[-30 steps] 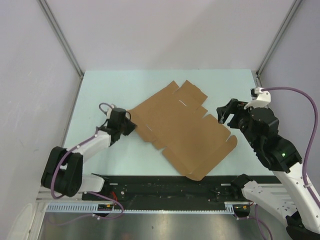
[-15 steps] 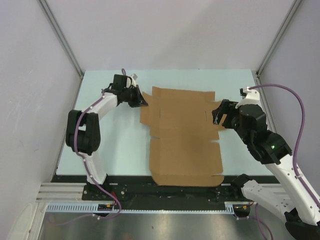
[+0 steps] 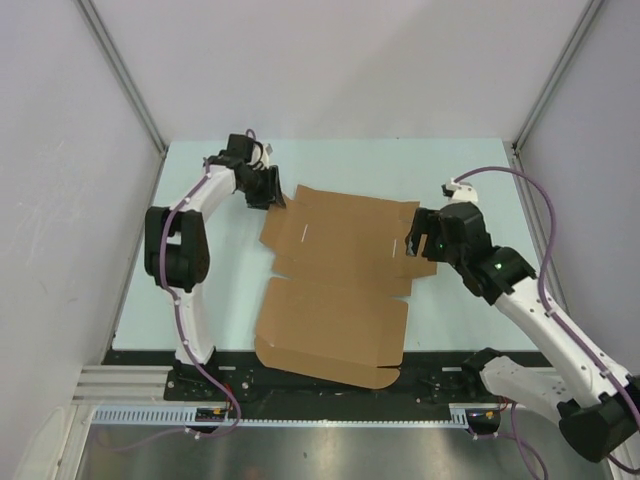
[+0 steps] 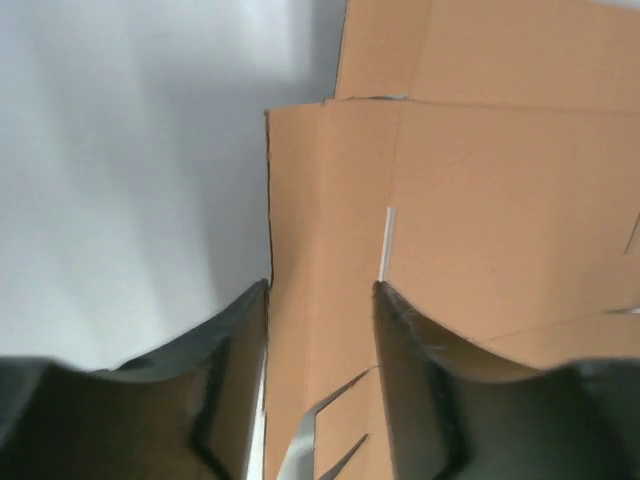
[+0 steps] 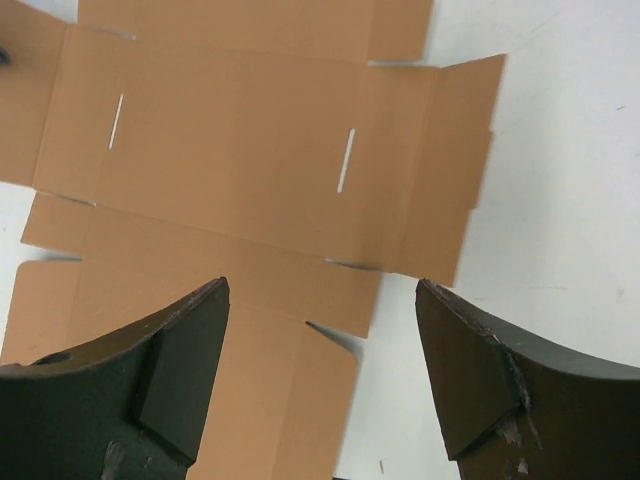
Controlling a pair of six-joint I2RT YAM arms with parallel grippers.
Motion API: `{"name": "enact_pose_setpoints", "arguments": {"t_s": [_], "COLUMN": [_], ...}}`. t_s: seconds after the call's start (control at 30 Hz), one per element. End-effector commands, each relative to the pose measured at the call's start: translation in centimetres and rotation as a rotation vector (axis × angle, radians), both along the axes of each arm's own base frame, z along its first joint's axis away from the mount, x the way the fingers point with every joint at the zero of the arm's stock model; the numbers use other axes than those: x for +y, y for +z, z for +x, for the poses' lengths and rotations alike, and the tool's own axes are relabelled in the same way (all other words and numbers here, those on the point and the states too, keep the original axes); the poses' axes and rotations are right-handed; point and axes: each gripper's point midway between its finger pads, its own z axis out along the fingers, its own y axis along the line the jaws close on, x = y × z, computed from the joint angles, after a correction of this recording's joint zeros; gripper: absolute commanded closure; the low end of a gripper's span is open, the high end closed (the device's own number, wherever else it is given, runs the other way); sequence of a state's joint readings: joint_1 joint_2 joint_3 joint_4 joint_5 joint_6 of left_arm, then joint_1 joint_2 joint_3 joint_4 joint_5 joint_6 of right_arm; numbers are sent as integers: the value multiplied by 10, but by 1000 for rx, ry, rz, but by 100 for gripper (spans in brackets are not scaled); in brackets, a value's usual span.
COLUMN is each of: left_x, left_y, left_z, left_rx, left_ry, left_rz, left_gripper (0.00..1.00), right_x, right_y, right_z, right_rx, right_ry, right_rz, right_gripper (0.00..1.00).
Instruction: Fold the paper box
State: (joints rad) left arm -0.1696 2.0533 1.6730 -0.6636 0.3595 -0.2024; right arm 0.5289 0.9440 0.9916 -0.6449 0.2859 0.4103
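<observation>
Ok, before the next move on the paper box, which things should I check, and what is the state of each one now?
1. Paper box flat and unfolded on the table: ok.
2. Left tool open, holding nothing: ok.
3. Right tool open, over the sheet's right edge: ok.
4. Whole sheet on the table: not ok, its near flap lies over the black rail.
5. Left tool clear of the cardboard: cannot tell.
</observation>
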Motion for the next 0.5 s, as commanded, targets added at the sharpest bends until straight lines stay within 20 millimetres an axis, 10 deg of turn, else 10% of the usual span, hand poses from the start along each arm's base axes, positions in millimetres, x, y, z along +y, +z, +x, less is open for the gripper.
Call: {"name": "enact_pose_setpoints", "arguments": {"t_s": [0.0, 0.2, 0.33, 0.47], "left_x": [28, 30, 10, 4], "left_y": [50, 112, 122, 107], "left_z": [15, 13, 3, 7], "left_rx": [-146, -298, -340, -343], "left_ry": [113, 221, 286, 313], "left_rz": [79, 9, -192, -253], "left_gripper": [32, 24, 31, 43], "right_x": [37, 97, 138, 147], "right_y": [-4, -16, -54, -87], "right_z": [17, 46, 74, 93], "right_rx": [-3, -16, 30, 87], "right_ry": [61, 166, 234, 238], "right_rz": [107, 197, 255, 296], "right_gripper": [20, 26, 73, 97]}}
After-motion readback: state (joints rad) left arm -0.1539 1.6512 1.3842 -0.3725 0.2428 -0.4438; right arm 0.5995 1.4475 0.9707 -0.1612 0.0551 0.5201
